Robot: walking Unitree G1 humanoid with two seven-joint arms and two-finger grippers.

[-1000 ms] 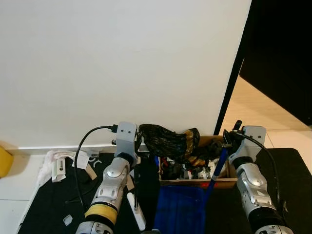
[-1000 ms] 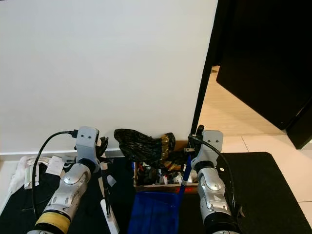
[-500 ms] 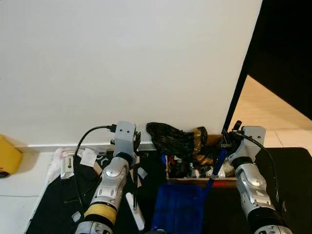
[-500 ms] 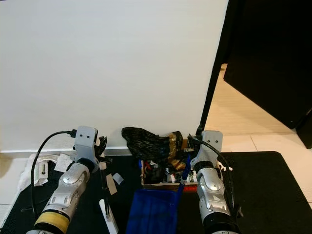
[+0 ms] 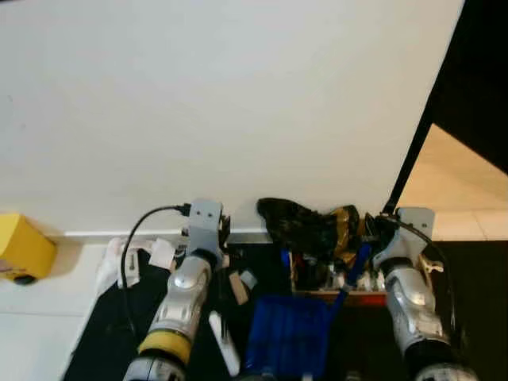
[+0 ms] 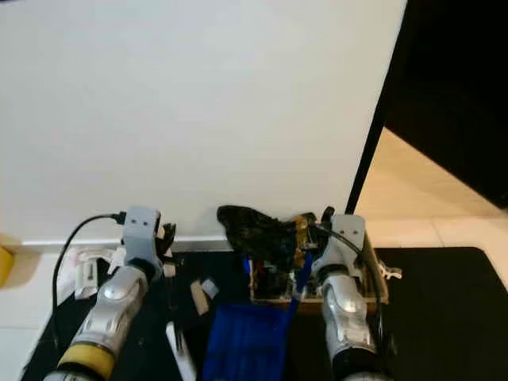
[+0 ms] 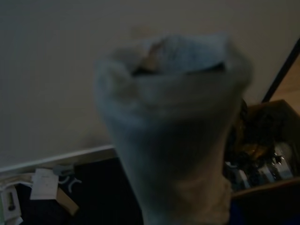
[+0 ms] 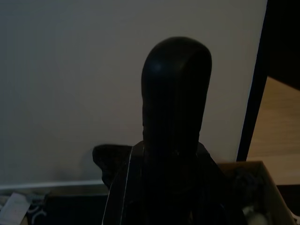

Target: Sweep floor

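- My left gripper (image 5: 218, 238) is raised in front of me, near the base of the white wall (image 5: 222, 103). A thin dark rod with a white end piece (image 5: 222, 345) runs down from it to the black mat (image 6: 444, 302); it looks like a broom handle. I cannot tell from the head views whether my fingers grip it.
- Left wrist view: a blurred pale cylinder (image 7: 173, 126) stands right before the lens, hiding the fingers. Whether they are spread or closed I cannot tell.
- My right gripper (image 5: 379, 230) is raised just beside the cardboard box (image 6: 373, 290). A blue stick (image 6: 300, 278) slants from it down to the blue dustpan (image 5: 290, 337), which lies on the mat between my two arms.
- Right wrist view: a dark rounded handle end (image 8: 176, 103) stands upright close to the lens. Grip state of this pincer also cannot be told.
- The cardboard box sits against the wall by the dark doorway edge. It holds mixed clutter, and a crumpled black plastic bag (image 5: 305, 222) with some gold on it lies over its top.
- Floor litter: white paper scraps and small pieces (image 5: 139, 258) lie on the mat's left part and by the skirting.
- A yellow object (image 5: 24, 246) sits on the pale floor far to my left, against the wall.
- Beyond the doorway, light wood flooring (image 6: 429, 186).
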